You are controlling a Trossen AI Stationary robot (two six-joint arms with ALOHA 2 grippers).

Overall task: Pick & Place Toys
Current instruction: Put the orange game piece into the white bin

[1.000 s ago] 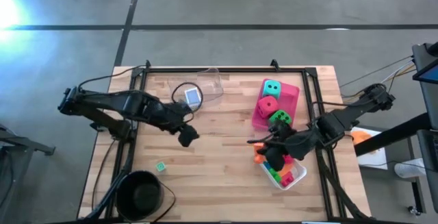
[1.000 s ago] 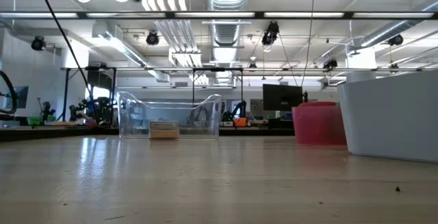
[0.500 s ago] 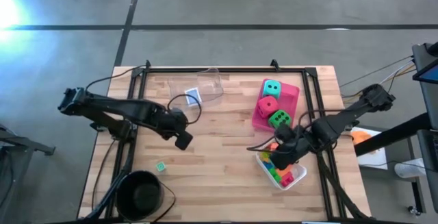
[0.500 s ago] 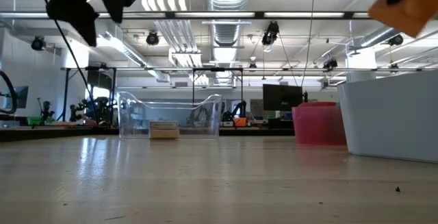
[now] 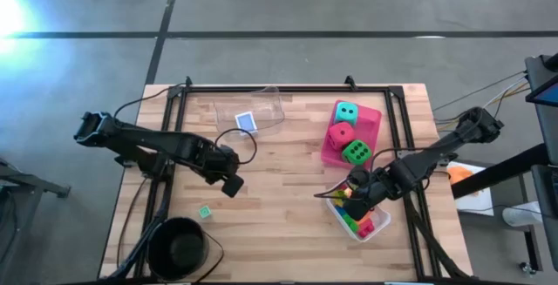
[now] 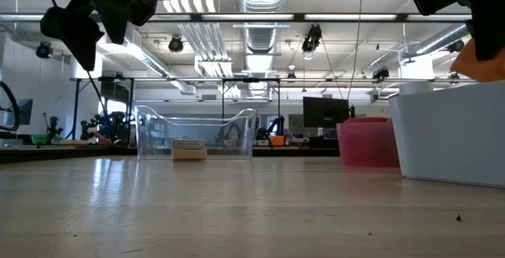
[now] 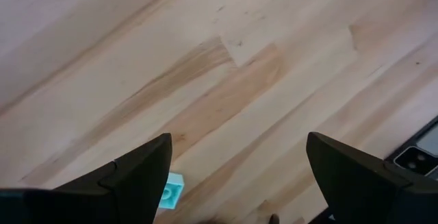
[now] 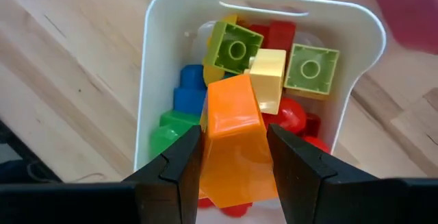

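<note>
My right gripper (image 8: pixel 234 166) is shut on an orange brick (image 8: pixel 234 142) above the white tray (image 8: pixel 159 53) of several coloured bricks at the table's right near side (image 5: pixel 377 224). My left gripper (image 7: pixel 236 176) is open and empty above the bare wood, with a teal brick (image 7: pixel 171 191) lying flat on the table just below it; the brick also shows in the high view (image 5: pixel 204 212). Three dotted dice (image 5: pixel 347 133) sit in the pink tray (image 5: pixel 373 121). A blue card box (image 5: pixel 247 121) lies in the clear tray (image 5: pixel 266 109). My right gripper pinches the orange brick's two opposite sides (image 8: pixel 209 148) between its two fingers, coming from above and pointing down. The brick is lifted clear above the bricks in the white tray.
A black bowl (image 5: pixel 179 248) stands at the near left corner. A black frame (image 5: pixel 288 88) runs along the table's far and side edges. Bare wood lies in the table's middle (image 5: pixel 279 180).
My right gripper has gone with the orange brick toward the near right, over the white tray. My left gripper has gone toward the table's near left, closer to the teal brick.
</note>
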